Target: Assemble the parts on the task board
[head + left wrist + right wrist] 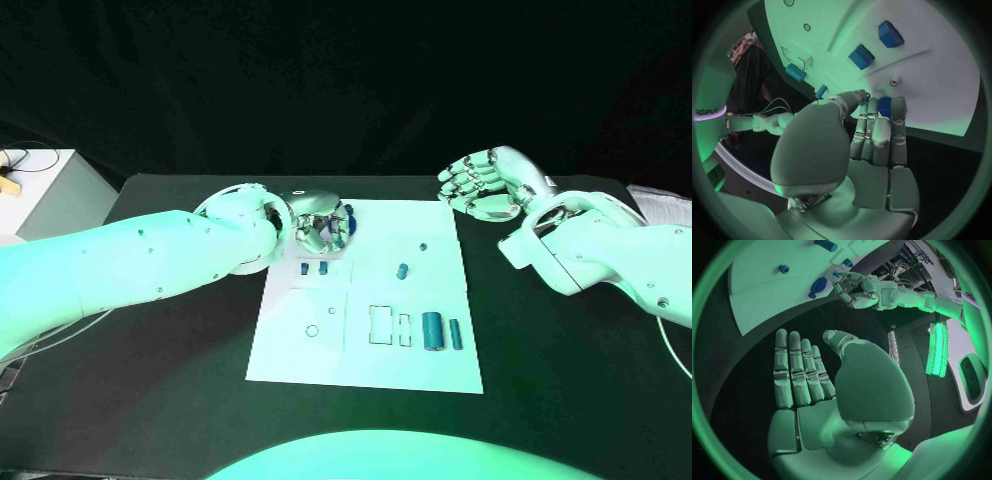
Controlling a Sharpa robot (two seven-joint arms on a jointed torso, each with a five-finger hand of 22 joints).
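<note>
Task board (368, 340) flat mid-surface, blue parts (433, 328) scattered on it. Left hand (320, 222) over board's far left corner, fingers (879, 132) closed round a blue part (884, 107), mostly hidden. Right hand (486, 183) raised off board's far right corner, fingers (795, 367) part open, holding nothing.

Green-teal light overall, bg dark, task board (433, 330) bright w/ mild glare, wrist views fisheye-bent, edges vignetted
</note>
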